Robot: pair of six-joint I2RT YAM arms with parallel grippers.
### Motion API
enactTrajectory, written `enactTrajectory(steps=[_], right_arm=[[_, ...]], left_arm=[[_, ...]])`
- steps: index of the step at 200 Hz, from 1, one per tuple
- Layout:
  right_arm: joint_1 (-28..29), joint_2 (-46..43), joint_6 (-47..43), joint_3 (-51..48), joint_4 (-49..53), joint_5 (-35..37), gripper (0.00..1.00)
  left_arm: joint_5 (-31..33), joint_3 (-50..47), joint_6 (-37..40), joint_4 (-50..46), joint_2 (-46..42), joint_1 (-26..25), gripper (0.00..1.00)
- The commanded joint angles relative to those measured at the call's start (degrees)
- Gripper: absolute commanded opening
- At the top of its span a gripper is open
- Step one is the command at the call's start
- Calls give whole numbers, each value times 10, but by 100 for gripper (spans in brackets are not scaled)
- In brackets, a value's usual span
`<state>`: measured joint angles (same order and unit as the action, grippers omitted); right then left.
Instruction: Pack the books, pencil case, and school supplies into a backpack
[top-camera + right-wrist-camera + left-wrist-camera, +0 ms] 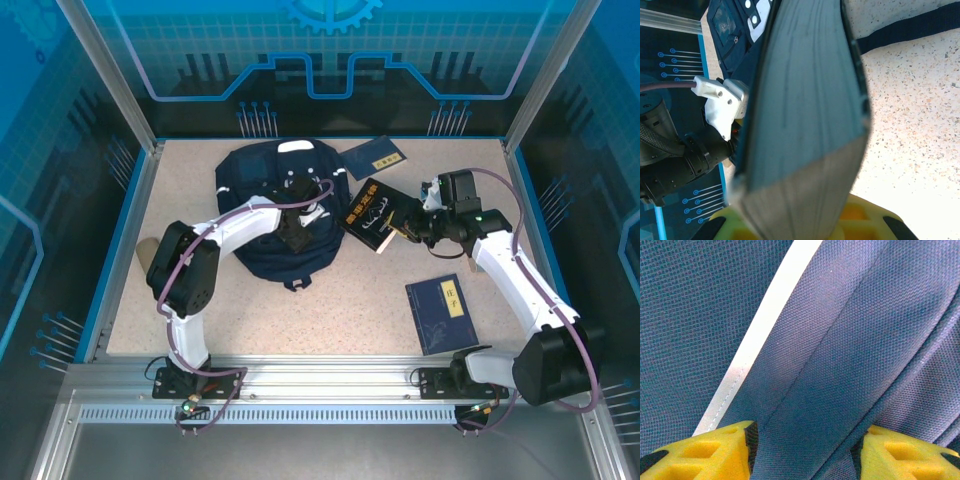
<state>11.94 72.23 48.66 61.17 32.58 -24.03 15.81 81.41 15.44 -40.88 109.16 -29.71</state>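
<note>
Lying flat on the far-left part of the speckled beige counter [330,320] is the big navy-blue fabric backpack with white stripes [252,178]. Left claw [297,236] is down on top of it, yellow fingertips [715,452] either side of a fold of the navy cloth. Honestly can't tell if it's pinching that fold or just sitting there. Right claw [410,228] is clenched on the thin black paperback book with yellow lettering [372,215], holding it tilted just beside the backpack's right edge. One thin navy book with a yellow label [440,312] lies flat near the right arm, and another navy book [375,155] sits by the far wall. A small tan pouch [140,258] peeks out behind the left arm, mostly hidden.
</note>
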Motion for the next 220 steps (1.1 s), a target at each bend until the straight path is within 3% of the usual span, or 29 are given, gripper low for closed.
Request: enactTrajectory(steps=[1, 39, 91, 142, 175, 220], right_arm=[[0, -21, 2, 6, -26, -11, 2], [0, -26, 2, 3, -25, -6, 2], [-2, -52, -2, 5, 1, 37, 2], [3, -69, -10, 3, 13, 25, 3], [16, -58, 11, -17, -40, -55, 2], [60, -41, 61, -39, -141, -107, 3]], left_arm=[[35, 25, 9, -2, 24, 0, 49], [28, 29, -4, -5, 7, -1, 28], [52, -10, -24, 89, -127, -7, 8], [126, 5, -100, 160, -193, -14, 0], [117, 23, -113, 194, -205, -28, 0], [113, 71, -129, 195, -190, -43, 0]])
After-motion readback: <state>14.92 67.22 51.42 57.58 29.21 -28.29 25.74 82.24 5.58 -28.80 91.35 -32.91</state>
